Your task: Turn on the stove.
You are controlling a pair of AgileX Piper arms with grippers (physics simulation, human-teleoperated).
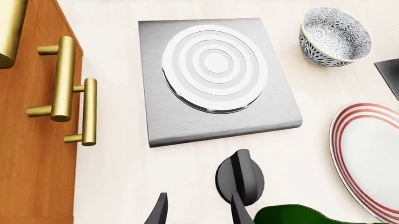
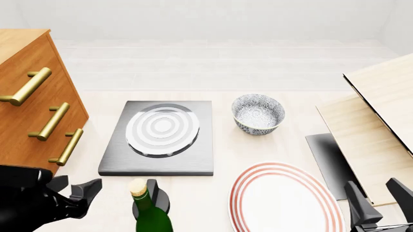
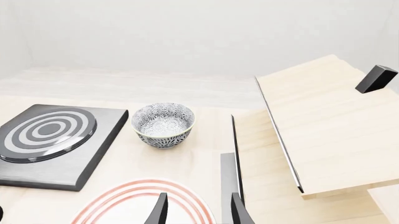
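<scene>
The stove [image 2: 158, 137] sits centre-left in the front view, its black knob [image 2: 153, 198] just below. The left gripper [image 2: 74, 187] at lower left and the right gripper [image 2: 379, 197] at lower right both have spread, empty fingers.

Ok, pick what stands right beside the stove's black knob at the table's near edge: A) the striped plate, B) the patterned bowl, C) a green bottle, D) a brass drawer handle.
C: in the front view the green bottle stands right against the knob, in front of the stove.
</scene>
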